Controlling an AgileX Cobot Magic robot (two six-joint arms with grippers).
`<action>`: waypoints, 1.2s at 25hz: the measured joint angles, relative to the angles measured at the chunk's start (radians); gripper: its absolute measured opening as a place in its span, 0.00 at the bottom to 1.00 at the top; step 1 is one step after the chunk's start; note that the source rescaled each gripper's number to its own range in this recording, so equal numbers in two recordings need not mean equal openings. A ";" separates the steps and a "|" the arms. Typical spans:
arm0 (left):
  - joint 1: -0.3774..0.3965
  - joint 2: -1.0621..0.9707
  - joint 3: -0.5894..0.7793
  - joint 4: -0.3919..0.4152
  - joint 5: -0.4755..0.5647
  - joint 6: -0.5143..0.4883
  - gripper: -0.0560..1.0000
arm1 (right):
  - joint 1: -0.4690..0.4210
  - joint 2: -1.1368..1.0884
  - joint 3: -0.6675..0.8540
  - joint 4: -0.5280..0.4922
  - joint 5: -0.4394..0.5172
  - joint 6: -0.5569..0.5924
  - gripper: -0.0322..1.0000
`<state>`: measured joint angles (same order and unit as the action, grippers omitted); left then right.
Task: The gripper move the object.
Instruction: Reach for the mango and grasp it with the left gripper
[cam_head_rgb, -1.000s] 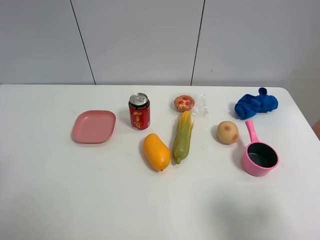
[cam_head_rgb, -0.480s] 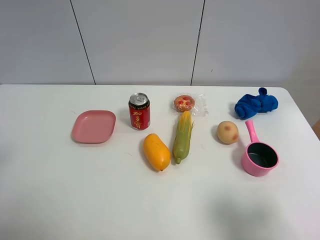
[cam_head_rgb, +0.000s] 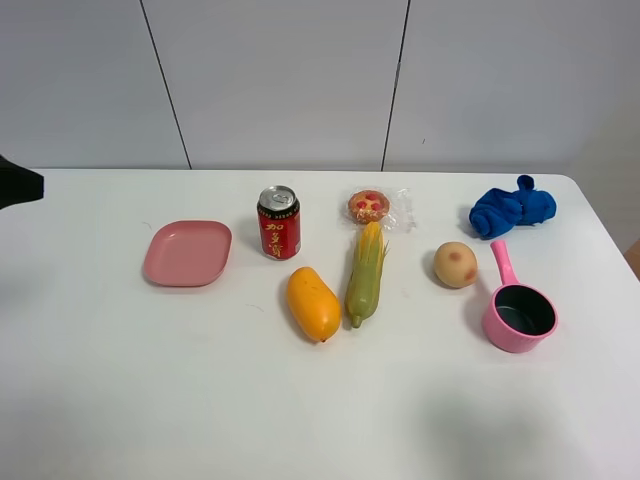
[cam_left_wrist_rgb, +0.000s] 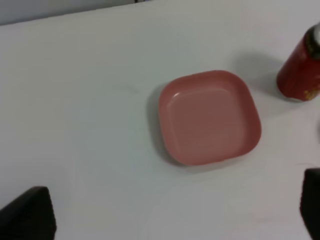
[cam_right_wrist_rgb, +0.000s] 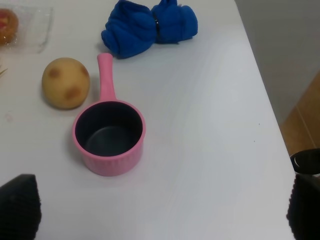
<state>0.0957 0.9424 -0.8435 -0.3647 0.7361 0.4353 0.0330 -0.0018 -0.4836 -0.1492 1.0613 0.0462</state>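
Leftward, well apart from the mango (cam_head_rgb: 313, 303), left gripper (cam_left_wrist_rgb: 170, 215) wide, empty.

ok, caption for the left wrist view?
Left gripper, fingers wide open, looks down on a pink plate beside a red can.

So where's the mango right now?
In the high view, the mango lies near the middle of the table, just left of the corn cob and in front of the red can.
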 joint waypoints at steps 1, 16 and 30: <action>-0.033 0.022 -0.010 0.009 -0.013 -0.013 1.00 | 0.000 0.000 0.000 0.000 0.000 0.000 1.00; -0.402 0.436 -0.145 0.124 -0.110 -0.324 1.00 | 0.000 0.000 0.000 0.000 0.000 0.000 1.00; -0.603 0.617 -0.206 0.125 -0.118 -0.373 1.00 | 0.000 0.000 0.000 0.000 0.000 0.000 1.00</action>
<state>-0.5072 1.5593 -1.0495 -0.2401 0.6180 0.0625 0.0330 -0.0018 -0.4836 -0.1492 1.0613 0.0462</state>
